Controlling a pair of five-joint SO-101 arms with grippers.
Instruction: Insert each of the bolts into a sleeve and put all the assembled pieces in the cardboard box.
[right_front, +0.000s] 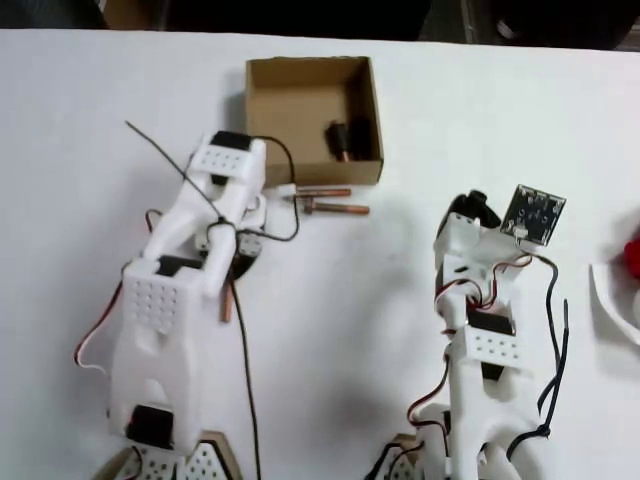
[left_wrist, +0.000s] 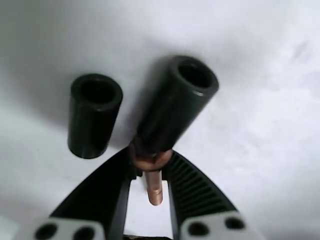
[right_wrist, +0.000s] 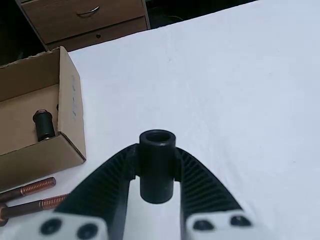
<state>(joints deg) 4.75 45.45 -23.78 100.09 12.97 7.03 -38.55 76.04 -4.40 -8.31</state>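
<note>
Clamping a copper bolt (left_wrist: 154, 189) by its shank, the left gripper (left_wrist: 151, 164) is closed tight. The tilted sleeve (left_wrist: 177, 102) on the bolt's far end looks loosely seated and could slide off if the grip twists. Farther from the cardboard box (right_front: 295, 115), the right gripper (right_wrist: 156, 162) pinches an upright sleeve (right_wrist: 157, 167). Two loose bolts (right_front: 335, 208) lie just beside that box.

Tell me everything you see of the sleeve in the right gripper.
The sleeve is a short black cylinder, matte like rubber or plastic, with an open bore at its visible end. The bore looks empty. It is clamped between the black ribbed fingers of the right gripper, over the white table.
</note>
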